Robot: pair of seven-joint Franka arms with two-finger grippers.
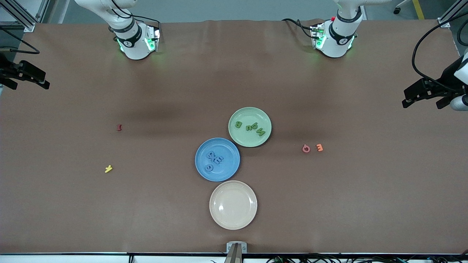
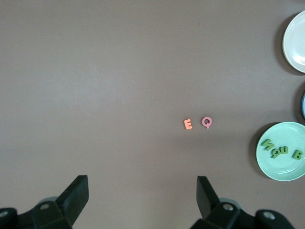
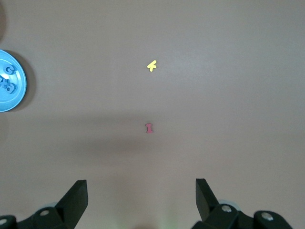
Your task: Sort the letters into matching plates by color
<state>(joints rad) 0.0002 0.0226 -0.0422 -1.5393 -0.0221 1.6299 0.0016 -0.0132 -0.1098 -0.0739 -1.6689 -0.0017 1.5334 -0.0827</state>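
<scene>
Seemingly complete: green letters (image 1: 250, 127) in green plate (image 1: 263, 140), blue letters (image 1: 214, 160) in blue plate (image 1: 228, 173); left gripper (image 2: 143, 195) and right gripper (image 3: 141, 198) spread, empty, well apart from both.

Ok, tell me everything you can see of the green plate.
The green plate is round, pale green and glossy, with a shallow raised rim. It lies flat on the brown table, farther from the front camera than the blue plate, with their rims meeting or nearly so. Four dark green letters lie flat in it; a B, a u and an N can be read. The fourth, small, lies close to the u. Neither gripper is near it.
</scene>
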